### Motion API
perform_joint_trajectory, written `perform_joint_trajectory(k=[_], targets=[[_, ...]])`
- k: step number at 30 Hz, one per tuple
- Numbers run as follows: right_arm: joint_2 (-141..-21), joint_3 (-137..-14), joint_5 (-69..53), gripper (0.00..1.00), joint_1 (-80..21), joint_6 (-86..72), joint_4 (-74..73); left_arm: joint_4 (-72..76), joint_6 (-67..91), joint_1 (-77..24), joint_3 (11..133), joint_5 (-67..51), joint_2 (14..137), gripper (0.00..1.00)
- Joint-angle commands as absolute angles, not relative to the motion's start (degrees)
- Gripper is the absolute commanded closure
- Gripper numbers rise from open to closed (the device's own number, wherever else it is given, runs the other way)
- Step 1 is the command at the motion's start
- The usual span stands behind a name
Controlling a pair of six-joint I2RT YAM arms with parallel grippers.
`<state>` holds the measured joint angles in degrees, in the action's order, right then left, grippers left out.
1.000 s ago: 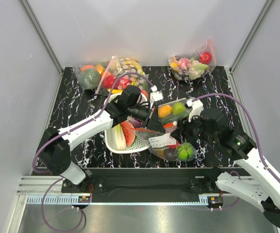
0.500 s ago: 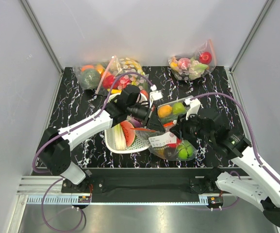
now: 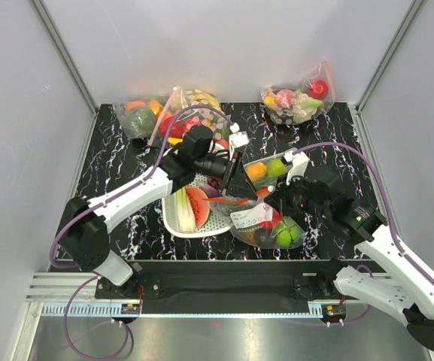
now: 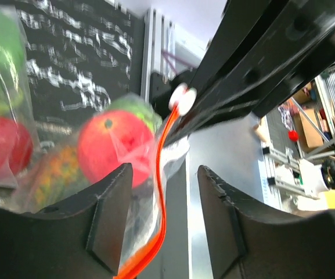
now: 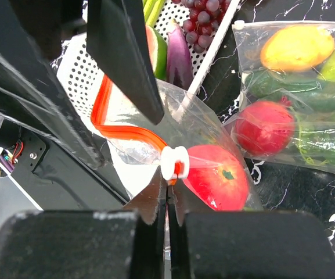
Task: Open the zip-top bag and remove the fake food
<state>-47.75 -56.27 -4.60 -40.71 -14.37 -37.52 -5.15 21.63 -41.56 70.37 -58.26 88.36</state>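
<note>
Unzipping the zip-top bag [image 3: 271, 229]: our right gripper [image 5: 168, 189] pinches its rim at the white slider [image 5: 175, 163]; our left gripper [image 4: 162, 174], jaws apart, should clamp the zip strip [image 4: 157, 186].

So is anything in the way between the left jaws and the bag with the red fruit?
Nothing visible. The jaws of the left gripper stand open around the orange-red zip strip of the zip-top bag, with nothing between. The right gripper is shut on the same bag at its white slider.
</note>
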Motion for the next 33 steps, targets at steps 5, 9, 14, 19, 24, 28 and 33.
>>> perform_joint_trajectory(k=[5,9,14,19,24,28,33], targets=[[-47.02,-58.01,-6.24,1.0,-40.25,-14.5,-37.53,9.93,30.67,-41.48,75.4,-59.06,90.17,0.42],[-47.2,-58.18,-6.59,1.0,-40.25,-14.41,-37.44,12.47,32.95,-41.48,77.17,-60.73,93.07,0.4],[-47.11,-58.45,-6.5,1.0,-40.25,-14.41,-37.62,14.76,34.45,-41.4,76.73,-62.14,93.69,0.39],[-47.29,-58.45,-6.59,1.0,-40.34,-14.41,-37.27,18.01,37.26,-41.4,75.85,-63.28,94.22,0.38],[-47.46,-58.71,-6.07,1.0,-40.17,-14.41,-37.53,18.37,37.27,-42.1,75.24,-63.98,94.4,0.38],[-47.37,-59.06,-5.54,1.0,-40.25,-14.33,-37.53,15.56,34.98,-42.71,74.53,-63.29,94.31,0.38],[-47.81,-59.15,-5.89,1.0,-40.25,-14.33,-37.53,14.77,34.37,-42.98,74.71,-62.93,94.66,0.38]])
